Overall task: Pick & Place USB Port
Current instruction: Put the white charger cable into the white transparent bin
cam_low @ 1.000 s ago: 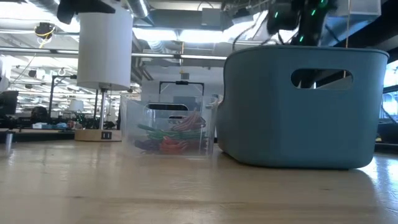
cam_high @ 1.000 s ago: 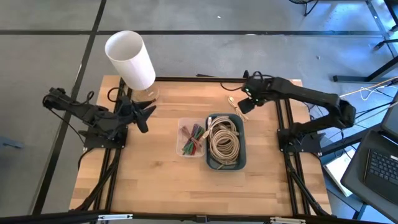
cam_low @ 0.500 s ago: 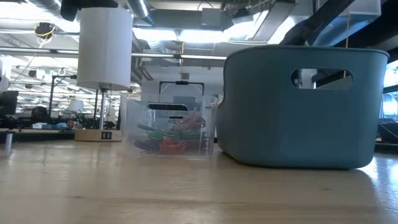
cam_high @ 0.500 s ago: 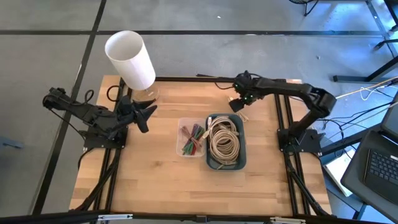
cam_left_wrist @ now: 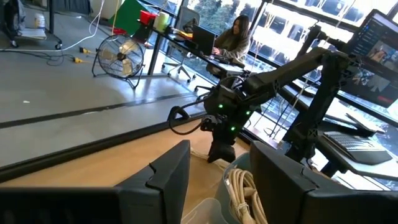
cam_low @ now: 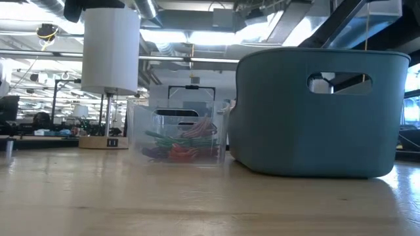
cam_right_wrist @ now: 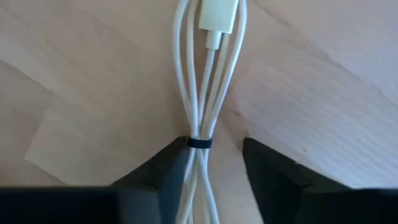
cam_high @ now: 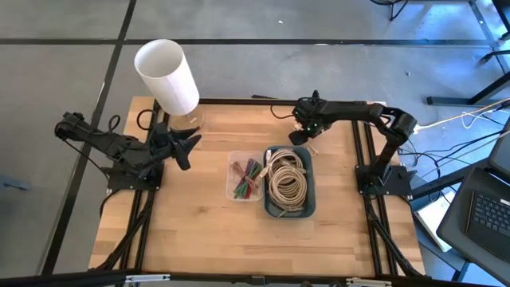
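now the right gripper (cam_right_wrist: pixel 205 163) straddles the white usb cable (cam_right_wrist: pixel 204 93) (fingers spread, unclosed) on the table (cam_high: pixel 207 231).

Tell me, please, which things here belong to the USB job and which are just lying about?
Job:
- white USB cable, bundled with a black tie
- right gripper, open, fingers either side of the cable
- blue bin of coiled cables

Lying about:
- clear box of coloured ties
- white lamp
- left gripper, waiting near the lamp
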Robot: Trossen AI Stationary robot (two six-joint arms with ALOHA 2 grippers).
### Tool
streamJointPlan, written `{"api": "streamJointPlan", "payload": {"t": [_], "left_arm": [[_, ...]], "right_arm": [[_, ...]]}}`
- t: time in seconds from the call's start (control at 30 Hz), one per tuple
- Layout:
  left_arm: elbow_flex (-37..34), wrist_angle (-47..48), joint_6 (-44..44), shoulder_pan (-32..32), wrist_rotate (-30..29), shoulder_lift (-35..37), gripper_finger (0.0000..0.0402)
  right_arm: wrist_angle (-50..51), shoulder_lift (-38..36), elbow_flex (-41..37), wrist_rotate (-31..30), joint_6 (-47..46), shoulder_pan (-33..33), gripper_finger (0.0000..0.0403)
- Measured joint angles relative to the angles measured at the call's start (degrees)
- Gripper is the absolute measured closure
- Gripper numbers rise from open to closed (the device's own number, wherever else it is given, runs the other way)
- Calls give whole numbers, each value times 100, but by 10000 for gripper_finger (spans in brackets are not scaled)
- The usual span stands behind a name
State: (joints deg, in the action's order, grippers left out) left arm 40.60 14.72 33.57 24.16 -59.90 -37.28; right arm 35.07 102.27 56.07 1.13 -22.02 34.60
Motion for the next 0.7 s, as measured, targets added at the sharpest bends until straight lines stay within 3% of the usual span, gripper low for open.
{"api": "streamJointPlan", "payload": {"t": [0.23,0.4,0.7], "left_arm": [[0,0,15,0,-59,0,242],[0,2,15,0,-55,0,240],[0,2,15,-1,-51,0,240]], "right_arm": [[-57,-41,-9,-20,40,0,382],[63,-421,-35,-43,169,-20,396],[501,-2266,-22,-322,304,-21,401]]}}
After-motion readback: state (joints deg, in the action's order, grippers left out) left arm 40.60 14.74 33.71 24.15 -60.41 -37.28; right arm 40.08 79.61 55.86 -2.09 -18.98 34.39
